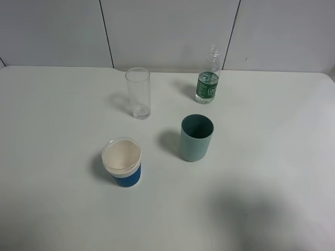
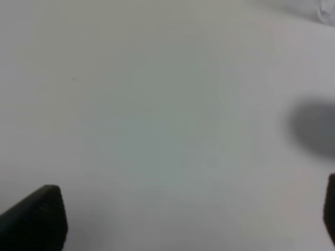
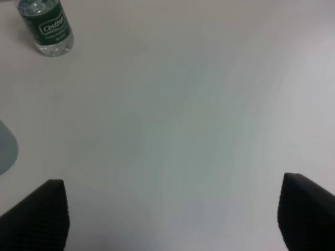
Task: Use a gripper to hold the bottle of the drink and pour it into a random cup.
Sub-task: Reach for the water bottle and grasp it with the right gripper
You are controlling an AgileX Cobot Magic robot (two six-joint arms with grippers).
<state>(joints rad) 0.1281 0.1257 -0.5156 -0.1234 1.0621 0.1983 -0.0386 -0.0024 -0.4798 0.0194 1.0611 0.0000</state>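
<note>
While my right claw [image 3: 171, 198] hangs spread wide and empty, bottle [image 3: 46, 26] stands upright well ahead, beyond teal cup [image 1: 196, 137]. Right arm nearer, I judge. Left claw [image 2: 192, 196] also spread, empty.

Lab-like white table [image 1: 52, 209], panelled wall [image 1: 167, 31]

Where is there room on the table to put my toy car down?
Lots of bare table lies left of the glass and the blue cup. More lies right of the bottle and the teal cup, and along the near edge. The middle, between those four, is crowded.
</note>
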